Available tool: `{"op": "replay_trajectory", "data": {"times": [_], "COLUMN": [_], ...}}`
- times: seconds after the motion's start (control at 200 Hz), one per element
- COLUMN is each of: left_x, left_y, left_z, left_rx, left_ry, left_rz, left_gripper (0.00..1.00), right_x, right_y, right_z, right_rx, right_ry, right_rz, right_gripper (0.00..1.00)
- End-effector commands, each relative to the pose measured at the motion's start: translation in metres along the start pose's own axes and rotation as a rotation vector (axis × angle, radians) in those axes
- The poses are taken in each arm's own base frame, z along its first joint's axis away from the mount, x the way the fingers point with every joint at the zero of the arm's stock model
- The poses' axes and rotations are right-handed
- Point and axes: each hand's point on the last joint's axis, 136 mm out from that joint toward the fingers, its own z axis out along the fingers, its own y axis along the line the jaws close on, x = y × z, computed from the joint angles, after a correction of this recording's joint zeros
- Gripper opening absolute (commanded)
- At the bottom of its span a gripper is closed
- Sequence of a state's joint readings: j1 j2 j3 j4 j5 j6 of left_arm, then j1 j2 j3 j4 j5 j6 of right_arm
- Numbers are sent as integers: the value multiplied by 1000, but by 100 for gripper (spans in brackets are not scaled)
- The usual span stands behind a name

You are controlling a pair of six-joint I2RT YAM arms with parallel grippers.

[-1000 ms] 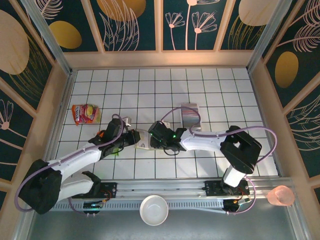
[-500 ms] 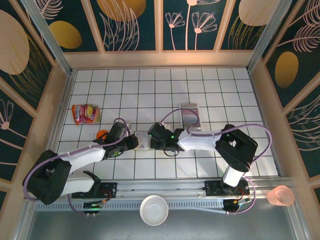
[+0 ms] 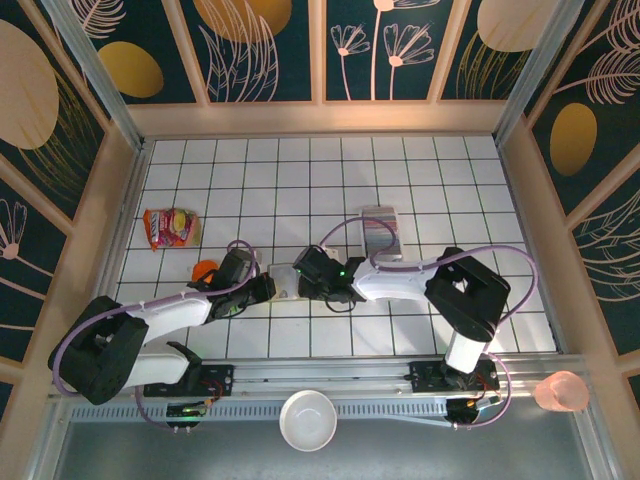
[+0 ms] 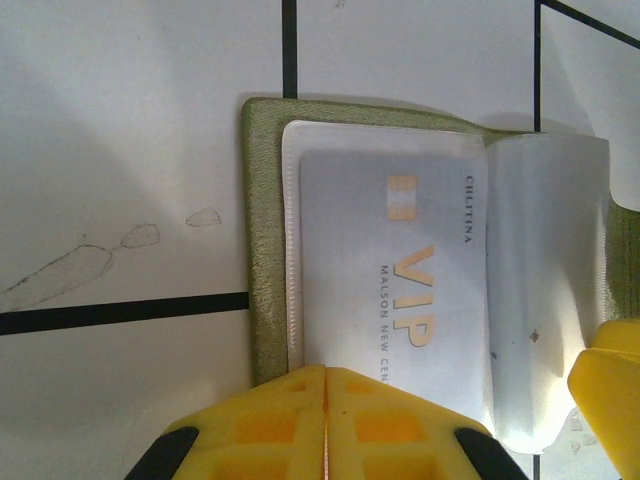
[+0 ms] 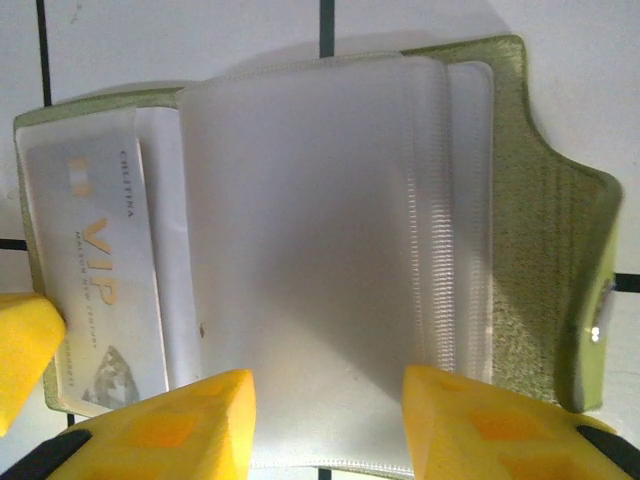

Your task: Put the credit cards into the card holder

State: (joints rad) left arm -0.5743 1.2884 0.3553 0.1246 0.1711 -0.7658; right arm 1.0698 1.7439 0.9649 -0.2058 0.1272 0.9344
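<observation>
Card holder (image 4: 262,250), small olive-green fabric rectangle, lies opened flat on white tiled worktop (image 3: 450,180), near the middle and between the two grippers. Clear plastic sleeves (image 5: 310,230) are fanned over its pale inside. One silver-grey card with gold "VIP" lettering (image 4: 400,290) sits in the sleeve on the left gripper's side.

Left gripper (image 4: 325,400): yellow jaws closed tight together over the holder's near edge. Can't tell whether they pinch that edge or just press on it, since the contact is hidden under the pads.

Right gripper (image 5: 328,400): jaws partly apart, straddling the loose sleeve's edge and clamping nothing.

Remaining credit cards (image 3: 380,232), a grey-pinkish striped row, stand farther back, well apart from the holder. Orange-red snack packet (image 3: 170,227) lies far left. White round bowl (image 3: 307,420) sits off the near edge.
</observation>
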Motion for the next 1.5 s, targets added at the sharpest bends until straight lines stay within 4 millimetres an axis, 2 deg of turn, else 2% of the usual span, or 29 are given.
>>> {"op": "replay_trajectory", "data": {"times": [0.0, 0.35, 1.081, 1.111, 1.496], "left_x": [8, 10, 7, 7, -6], "left_y": [15, 16, 14, 14, 8], "left_z": [1, -1, -1, -1, -13], "left_rx": [-47, -41, -30, -29, -17], "left_ry": [9, 5, -12, -14, -84], "left_rz": [9, 0, -25, -26, -59], "left_gripper": [7, 7, 7, 7, 8], "right_x": [1, 1, -16, -12, -13], "right_y": [9, 24, 63, 66, 70], "right_z": [7, 13, 9, 9, 11], "right_rx": [-19, -75, -266, -283, -325], "right_ry": [11, 22, -26, -4, 12], "right_rz": [16, 30, 108, 106, 134], "right_gripper": [44, 45, 45, 45, 45]}}
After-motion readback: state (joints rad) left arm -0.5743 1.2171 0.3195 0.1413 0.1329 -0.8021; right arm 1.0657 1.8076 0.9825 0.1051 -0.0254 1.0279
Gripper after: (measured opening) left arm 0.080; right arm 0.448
